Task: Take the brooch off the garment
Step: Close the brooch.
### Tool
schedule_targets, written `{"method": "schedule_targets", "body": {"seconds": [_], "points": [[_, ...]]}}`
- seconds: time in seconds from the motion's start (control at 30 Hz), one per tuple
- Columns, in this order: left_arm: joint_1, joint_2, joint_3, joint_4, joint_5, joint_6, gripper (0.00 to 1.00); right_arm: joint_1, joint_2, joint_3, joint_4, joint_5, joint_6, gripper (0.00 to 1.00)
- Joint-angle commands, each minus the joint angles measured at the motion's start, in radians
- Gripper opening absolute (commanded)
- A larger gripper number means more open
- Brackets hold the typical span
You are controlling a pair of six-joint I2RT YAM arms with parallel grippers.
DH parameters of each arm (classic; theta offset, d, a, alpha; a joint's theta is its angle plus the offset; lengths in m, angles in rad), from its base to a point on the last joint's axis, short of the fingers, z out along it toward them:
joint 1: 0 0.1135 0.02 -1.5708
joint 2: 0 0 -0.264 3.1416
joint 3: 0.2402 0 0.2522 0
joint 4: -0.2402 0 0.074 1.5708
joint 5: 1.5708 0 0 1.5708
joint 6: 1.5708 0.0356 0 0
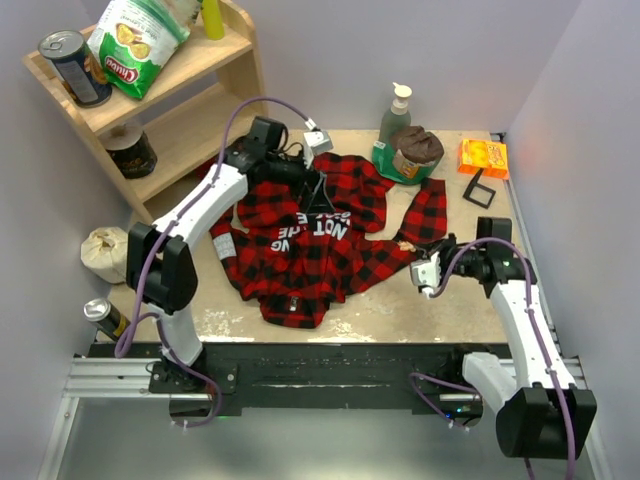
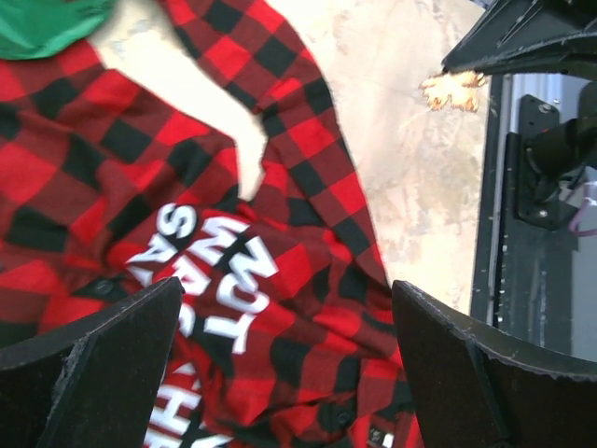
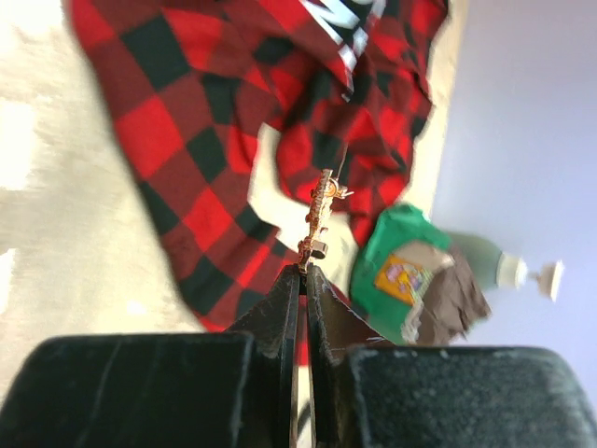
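Table (image 1: 420,315): scuffed beige top w/ lilac walls round it, wooden shelf (image 1: 190,110) at the far left corner.
Garment (image 1: 320,250): red/black plaid shirt was bunched up mid-table, lettered patch (image 1: 315,228) facing up, one sleeve (image 1: 425,212) running out toward the R side.
Brooch (image 3: 320,219): tiny gold-tan thing, was sticking straight out of the R fingertips, right by the sleeve's end going by the top view. Couldn't tell from any view whether it was fully out of the cloth.
R gripper (image 3: 303,273): pinched tight on the brooch's lower end, and only a sliver of it imo.
L gripper (image 2: 287,289): jaws wide apart, nothing in them, hovering over the patch.
Step, my read: getting the brooch clear of the shirt, then setting it down somewhere.
How to do it well: keep the pinch firm, no re-gripping. Draw back slow and straight, not sideways, so it doesn't snag the flannel or twist out of the tips. If the sleeve lifts w/ it, L could press the cloth down nearby. Then head for bare table away from the shirt and get low before letting go, bc sth that small bounces.
Risk: thin hold, so it could pivot or drop into the folds & be a pain to find.
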State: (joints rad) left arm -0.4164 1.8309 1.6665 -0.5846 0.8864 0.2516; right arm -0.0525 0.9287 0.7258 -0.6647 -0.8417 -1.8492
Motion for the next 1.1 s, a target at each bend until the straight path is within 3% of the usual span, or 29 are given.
{"method": "schedule_targets", "body": {"seconds": [0.0, 0.07, 0.2, 0.43, 0.5, 0.57, 0.63, 0.87, 1.07], "points": [[-0.073, -0.005, -0.03, 0.074, 0.033, -0.052, 1.0, 0.0, 0.022, 0.078, -0.269, -0.141, -0.459, 0.0], [-0.096, -0.007, -0.074, 0.124, 0.034, -0.089, 0.99, 0.0, 0.024, 0.084, -0.334, -0.221, -0.638, 0.0], [-0.099, 0.008, -0.113, 0.163, 0.072, -0.137, 1.0, -0.016, 0.028, 0.112, -0.378, -0.251, -0.668, 0.0], [-0.125, 0.097, -0.1, 0.111, 0.273, -0.097, 0.99, -0.038, 0.05, 0.087, -0.358, -0.28, -0.746, 0.0], [-0.143, 0.079, -0.112, 0.091, 0.217, -0.058, 0.99, -0.047, 0.044, 0.083, -0.349, -0.266, -0.746, 0.0], [-0.166, 0.033, -0.174, 0.179, 0.094, -0.063, 1.0, -0.069, 0.047, 0.075, -0.331, -0.243, -0.739, 0.0], [-0.17, 0.019, -0.188, 0.21, 0.042, -0.081, 0.99, -0.073, 0.062, 0.08, -0.268, -0.189, -0.691, 0.0], [-0.17, 0.083, 0.016, -0.059, -0.161, 0.006, 0.99, -0.076, 0.102, 0.095, 0.02, -0.004, -0.28, 0.0], [-0.167, 0.082, 0.154, -0.251, -0.228, 0.084, 0.99, -0.076, 0.081, 0.173, 0.019, 0.078, -0.135, 0.0]]}}
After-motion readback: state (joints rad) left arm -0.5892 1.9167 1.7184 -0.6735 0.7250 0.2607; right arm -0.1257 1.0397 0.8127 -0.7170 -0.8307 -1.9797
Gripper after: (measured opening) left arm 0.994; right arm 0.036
